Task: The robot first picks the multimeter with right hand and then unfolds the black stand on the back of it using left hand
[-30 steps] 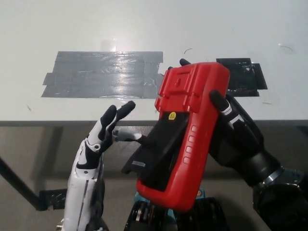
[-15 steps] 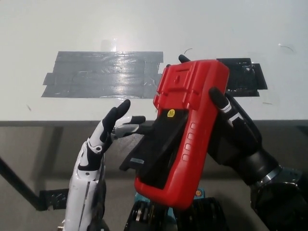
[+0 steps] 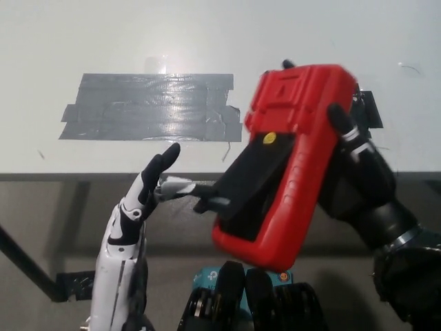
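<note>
Multimeter (image 3: 293, 162) in right hand (image 3: 358, 179), grey tape (image 3: 148, 107) behind

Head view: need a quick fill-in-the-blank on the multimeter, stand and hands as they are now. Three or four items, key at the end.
1. The red multimeter is held in the robot's ____ hand.
2. The stand on the multimeter's back is ____ in colour.
3. The white left hand reaches toward the stand from the picture's ____ side.
4. The long patch of grey tape lies on the ____.

Missing words: right; black; left; table
</note>
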